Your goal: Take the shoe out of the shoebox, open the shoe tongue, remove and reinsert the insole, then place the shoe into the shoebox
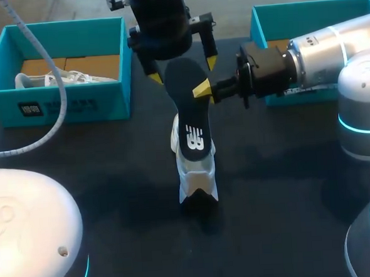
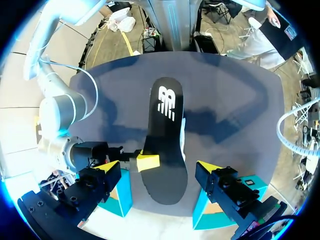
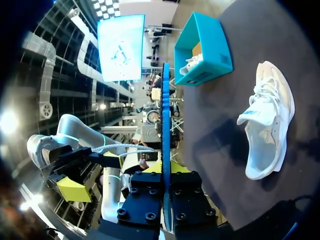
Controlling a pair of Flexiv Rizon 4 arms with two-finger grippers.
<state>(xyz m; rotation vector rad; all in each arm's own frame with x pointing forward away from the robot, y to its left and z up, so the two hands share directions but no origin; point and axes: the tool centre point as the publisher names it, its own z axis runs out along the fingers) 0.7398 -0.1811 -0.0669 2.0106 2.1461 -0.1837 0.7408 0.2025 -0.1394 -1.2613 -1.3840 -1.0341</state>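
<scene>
A dark insole (image 1: pixel 186 113) with a white logo hangs in the air, over a white shoe (image 1: pixel 197 178) that lies on the dark table. My right gripper (image 1: pixel 204 90) comes in from the right and is shut on the insole's edge near its far end. My left gripper (image 1: pixel 182 68) hangs above that far end, open, one finger on each side of it and touching nothing. In the left wrist view the insole (image 2: pixel 165 145) lies between the open left gripper (image 2: pixel 159 172). In the right wrist view the insole (image 3: pixel 164 110) shows edge-on, clamped in the right gripper (image 3: pixel 165 170), with the shoe (image 3: pixel 267 125) beside it.
A teal shoebox (image 1: pixel 57 105) at the back left holds another white shoe (image 1: pixel 62 77). A second teal shoebox (image 1: pixel 315 14) stands at the back right, partly behind my right arm. The left arm's cable (image 1: pixel 41 53) loops over the left box.
</scene>
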